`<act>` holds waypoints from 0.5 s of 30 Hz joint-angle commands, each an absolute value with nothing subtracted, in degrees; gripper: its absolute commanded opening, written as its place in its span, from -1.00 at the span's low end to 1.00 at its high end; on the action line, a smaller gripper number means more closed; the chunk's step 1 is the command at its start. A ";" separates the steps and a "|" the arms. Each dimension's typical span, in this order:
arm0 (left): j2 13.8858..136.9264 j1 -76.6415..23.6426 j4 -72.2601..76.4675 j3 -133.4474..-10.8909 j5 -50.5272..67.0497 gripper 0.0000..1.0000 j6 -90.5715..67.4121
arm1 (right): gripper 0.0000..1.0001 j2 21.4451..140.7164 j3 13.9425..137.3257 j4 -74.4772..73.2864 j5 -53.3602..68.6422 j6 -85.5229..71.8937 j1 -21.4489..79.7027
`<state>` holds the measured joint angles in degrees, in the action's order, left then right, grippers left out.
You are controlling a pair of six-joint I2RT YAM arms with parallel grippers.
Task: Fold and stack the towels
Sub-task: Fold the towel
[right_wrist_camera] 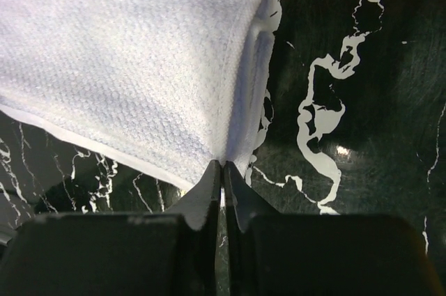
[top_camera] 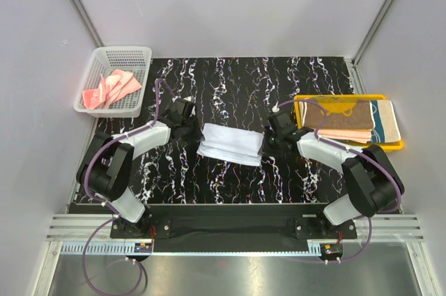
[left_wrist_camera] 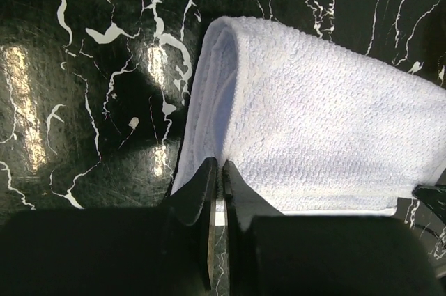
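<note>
While lying flat on the black white-veined tabletop [top_camera: 230, 80], the folded light blue-white terry towel [top_camera: 230, 144] is spanning the gap between both pincers. The left pincer [left_wrist_camera: 216, 170] is clamping its left edge; the right pincer [right_wrist_camera: 221, 169] is clamping its right fold. Coral pink cloths [top_camera: 111, 87] are sitting in a white mesh basket [top_camera: 122, 50] beyond the left pincer. Folded patterned towels [top_camera: 348, 120] are lying stacked in a yellow plastic tray [top_camera: 348, 97] beside the right pincer.

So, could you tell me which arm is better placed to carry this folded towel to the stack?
Probably right. The left gripper and right gripper both pinch the towel, but the right one sits beside the yellow tray holding the stack.
</note>
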<state>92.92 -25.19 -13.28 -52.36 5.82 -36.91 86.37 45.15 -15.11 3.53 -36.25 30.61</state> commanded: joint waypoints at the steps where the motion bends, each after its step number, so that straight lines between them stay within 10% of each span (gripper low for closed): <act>1: 90.27 -25.49 -13.27 -55.46 6.42 -0.85 -35.95 | -0.90 82.53 48.51 -17.40 1.76 -35.07 30.94; 15: 85.43 -25.49 -15.64 -55.81 5.98 -0.85 -35.95 | -0.94 76.20 49.66 -21.44 2.72 -35.07 31.29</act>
<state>88.16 -25.21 -16.01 -54.39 5.82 -36.82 78.85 47.46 -20.08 2.66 -35.77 30.65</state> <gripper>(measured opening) 0.081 0.042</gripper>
